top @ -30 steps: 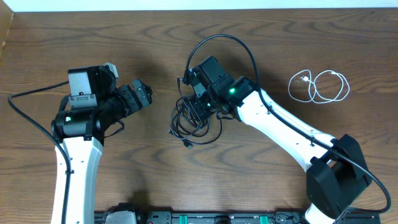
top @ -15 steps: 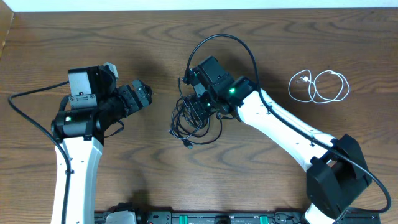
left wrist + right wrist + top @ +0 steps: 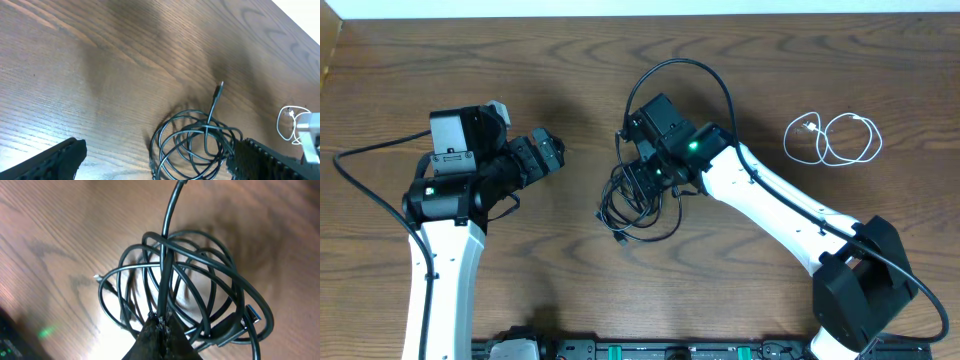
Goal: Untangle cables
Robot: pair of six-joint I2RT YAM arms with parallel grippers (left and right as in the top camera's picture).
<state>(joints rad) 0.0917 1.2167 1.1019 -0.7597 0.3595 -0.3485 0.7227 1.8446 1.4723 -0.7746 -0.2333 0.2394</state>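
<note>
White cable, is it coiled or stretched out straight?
Coiled: the white cable lies in two loose loops, apart from the black cables.

Soft even light, faint shadows, slightly blurry cables (image 3: 164, 270)

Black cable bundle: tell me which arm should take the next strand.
Left, probably. The left fingers are open and free beside the black cable bundle, facing it. The right fingers are shut on one strand, so they can anchor.
</note>
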